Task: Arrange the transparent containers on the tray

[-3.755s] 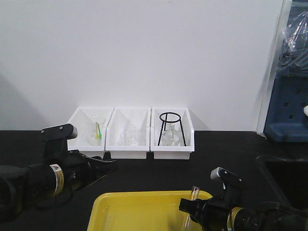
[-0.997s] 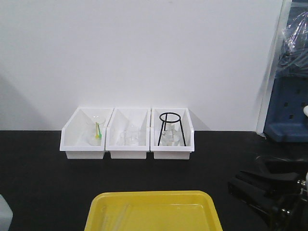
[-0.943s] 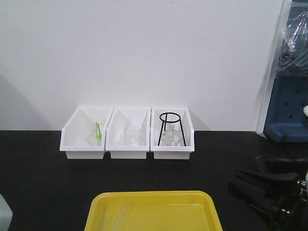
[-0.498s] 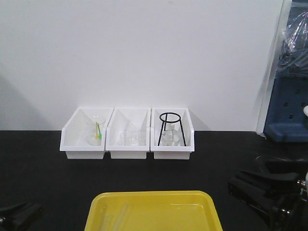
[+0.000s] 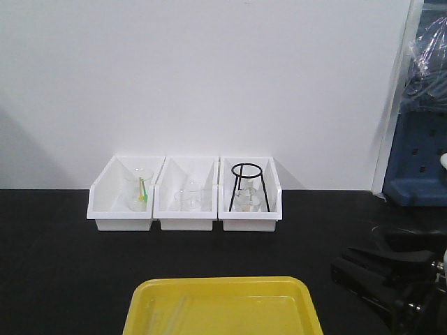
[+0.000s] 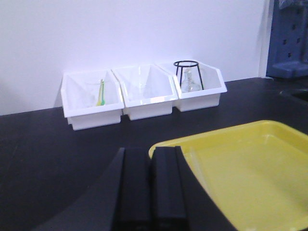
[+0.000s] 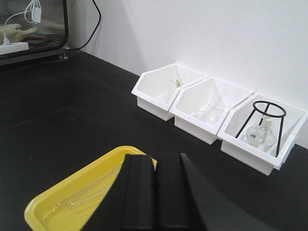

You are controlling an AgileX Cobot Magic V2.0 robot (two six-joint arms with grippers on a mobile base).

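The yellow tray (image 5: 223, 287) sits at the front edge of the black bench. Two transparent containers (image 7: 85, 194), thin glass tubes, lie side by side inside it near its left side; in the front view the tubes (image 5: 176, 313) show only faintly. My left gripper (image 6: 150, 150) is shut and empty, hovering just left of the tray's rim (image 6: 166, 144); it is out of the front view. My right gripper (image 7: 155, 156) is shut and empty too, to the right of the tray (image 7: 57, 197). In the front view the right gripper (image 5: 342, 271) stays low at the right.
Three white bins (image 5: 186, 204) stand in a row against the back wall, holding beakers (image 5: 137, 187) and a black ring stand (image 5: 246, 183) over a flask. A blue rack (image 5: 419, 160) stands at the far right. A power strip (image 7: 14, 47) lies at the bench's far left.
Both arms have drawn back from the tray; the tube once held by the right gripper now lies in the tray. The left arm's tip has left the front view's bottom left.
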